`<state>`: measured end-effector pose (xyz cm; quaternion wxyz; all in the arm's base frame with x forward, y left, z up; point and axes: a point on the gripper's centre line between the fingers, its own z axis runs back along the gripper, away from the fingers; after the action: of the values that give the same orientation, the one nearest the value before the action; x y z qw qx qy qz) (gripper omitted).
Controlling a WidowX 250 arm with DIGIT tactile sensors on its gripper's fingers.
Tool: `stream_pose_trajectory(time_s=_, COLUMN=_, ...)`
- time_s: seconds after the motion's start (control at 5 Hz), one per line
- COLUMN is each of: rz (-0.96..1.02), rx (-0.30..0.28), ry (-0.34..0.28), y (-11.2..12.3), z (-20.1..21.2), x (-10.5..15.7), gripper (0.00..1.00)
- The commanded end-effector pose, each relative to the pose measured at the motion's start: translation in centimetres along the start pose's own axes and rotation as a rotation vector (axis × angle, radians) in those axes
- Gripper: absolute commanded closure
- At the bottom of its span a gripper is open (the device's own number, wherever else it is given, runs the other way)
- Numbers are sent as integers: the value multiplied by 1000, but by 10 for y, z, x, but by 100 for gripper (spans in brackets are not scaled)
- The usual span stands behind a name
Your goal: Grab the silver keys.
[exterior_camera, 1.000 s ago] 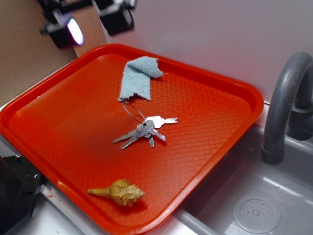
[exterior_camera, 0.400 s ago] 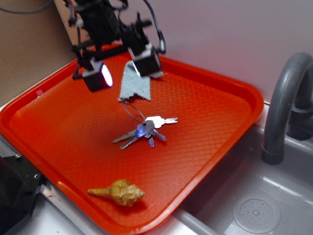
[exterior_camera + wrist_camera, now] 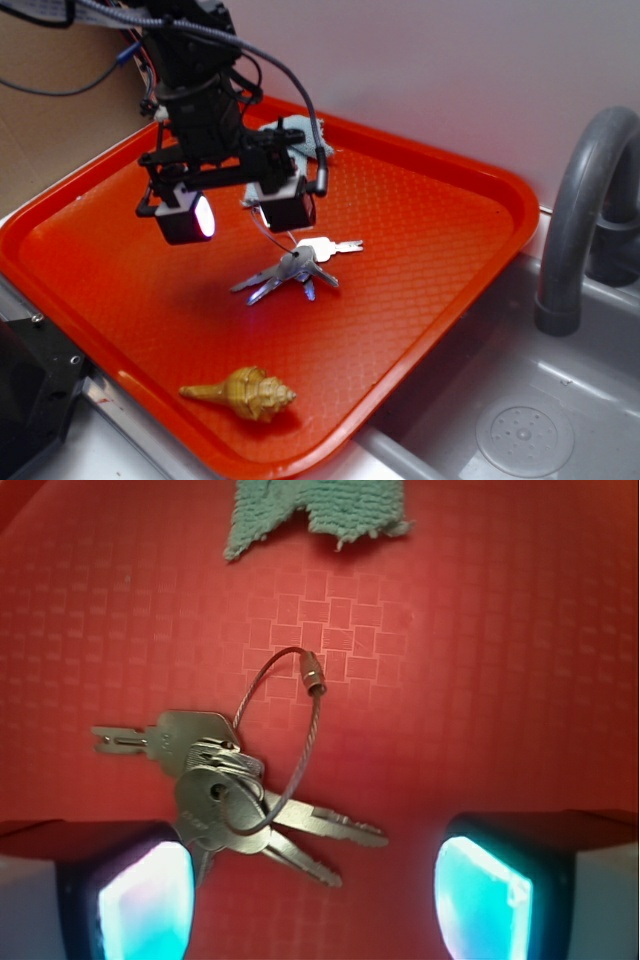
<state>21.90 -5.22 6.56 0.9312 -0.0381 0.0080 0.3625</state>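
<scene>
The silver keys [image 3: 296, 268] lie fanned out on a thin wire ring in the middle of the orange tray [image 3: 430, 210]. In the wrist view the silver keys [image 3: 225, 795] sit just ahead of the left finger, their tips reaching between the two pads. My gripper [image 3: 240, 212] hangs open above the tray, just left of and behind the keys, holding nothing. Its glowing pads [image 3: 478, 895] stand wide apart at the bottom of the wrist view, where my gripper [image 3: 310, 900] frames the key tips and bare tray.
A light blue cloth [image 3: 295, 140] lies at the tray's back, partly hidden behind the arm. A tan spiral seashell [image 3: 245, 392] rests near the tray's front edge. A grey sink basin [image 3: 520, 420] and grey faucet [image 3: 575, 210] stand to the right.
The gripper has come down and forward from the tray's far left corner until it hangs just beside the keys. The keys, cloth and shell have not moved.
</scene>
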Motion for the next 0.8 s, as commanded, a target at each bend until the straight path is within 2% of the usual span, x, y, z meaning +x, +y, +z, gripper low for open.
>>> stream_pose_trajectory(time_s=0.0, rz=-28, rx=-59, ry=-76, y=-3, z=29, x=15, gripper=0)
stream_pose_trajectory(time_s=0.2, rz=5, rx=-57, ry=-84, y=7, z=28, x=26, gripper=0)
stream_pose_trajectory(time_s=0.6, rz=40, rx=-32, ry=-58, y=10, z=10, x=43, gripper=0)
